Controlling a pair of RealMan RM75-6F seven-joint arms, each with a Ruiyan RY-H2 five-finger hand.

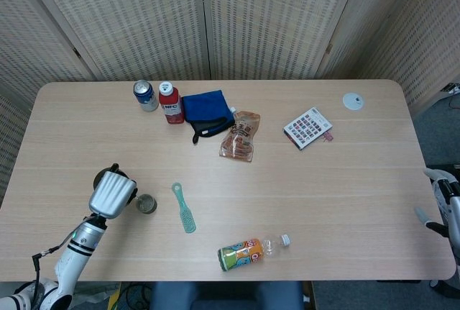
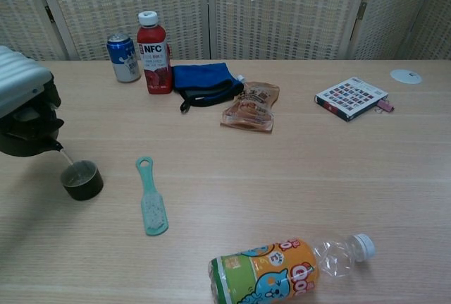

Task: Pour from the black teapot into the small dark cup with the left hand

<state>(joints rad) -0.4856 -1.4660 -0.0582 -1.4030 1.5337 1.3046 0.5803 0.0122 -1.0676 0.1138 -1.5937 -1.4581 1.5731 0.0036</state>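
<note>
Black teapot (image 2: pixel 28 138) is held above the table (image 2: pixel 282 177) at its near left corner, gripped by the left hand (image 2: pixel 21 89) whose fingers close around it. Its spout points down over the small dark cup (image 2: pixel 82 180), which stands upright just left of the green brush (image 2: pixel 150 202). Right hand (image 1: pixel 440 202) sits off the table's right edge, holding nothing, fingers apart.

Red juice bottle (image 2: pixel 153 52), upright at back of table: white label reads "NFC". Smaller print beneath it too small to read.

Orange bottle (image 2: pixel 282 272), lying on its side at front: cartoon label with large rounded characters, not legible.

Blue can (image 2: pixel 124 57), snack packet (image 2: pixel 249 107), patterned booklet (image 2: pixel 351 97): print unreadable.
</note>
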